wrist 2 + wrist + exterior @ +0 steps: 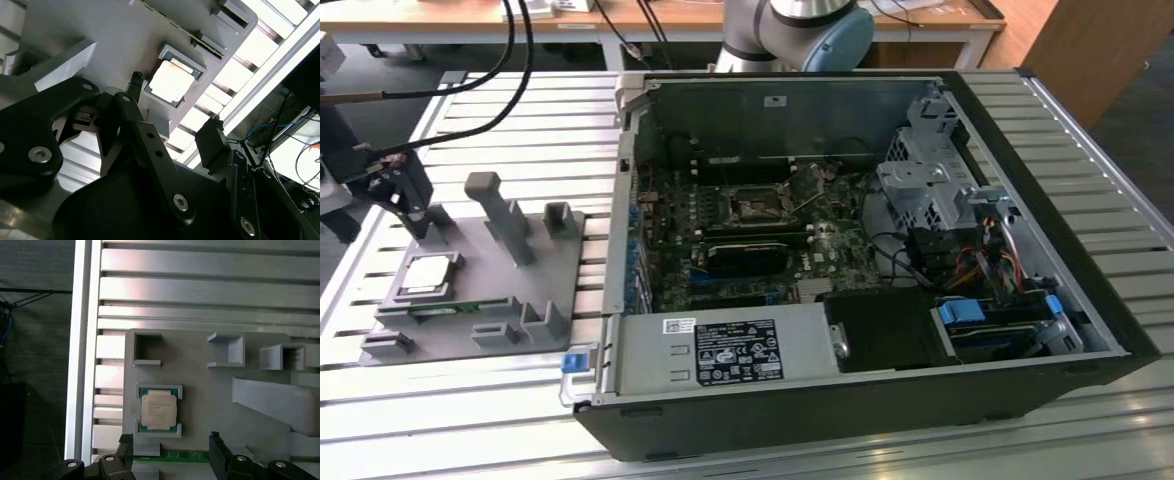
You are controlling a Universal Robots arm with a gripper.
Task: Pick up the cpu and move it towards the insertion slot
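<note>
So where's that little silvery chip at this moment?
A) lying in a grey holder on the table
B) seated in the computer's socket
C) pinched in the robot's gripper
A: the cpu lies in a pocket of the grey holder, the gripper is open and holds nothing, and the insertion slot in the computer case shows a dark centre.

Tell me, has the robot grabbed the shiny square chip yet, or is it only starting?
Only starting. Nothing looks done yet: the cpu lies in its grey holder on the table. In hand: the gripper hovers close to it, fingers open and holding nothing. Left: lifting the cpu and bringing it over to the insertion slot inside the computer case.
</note>
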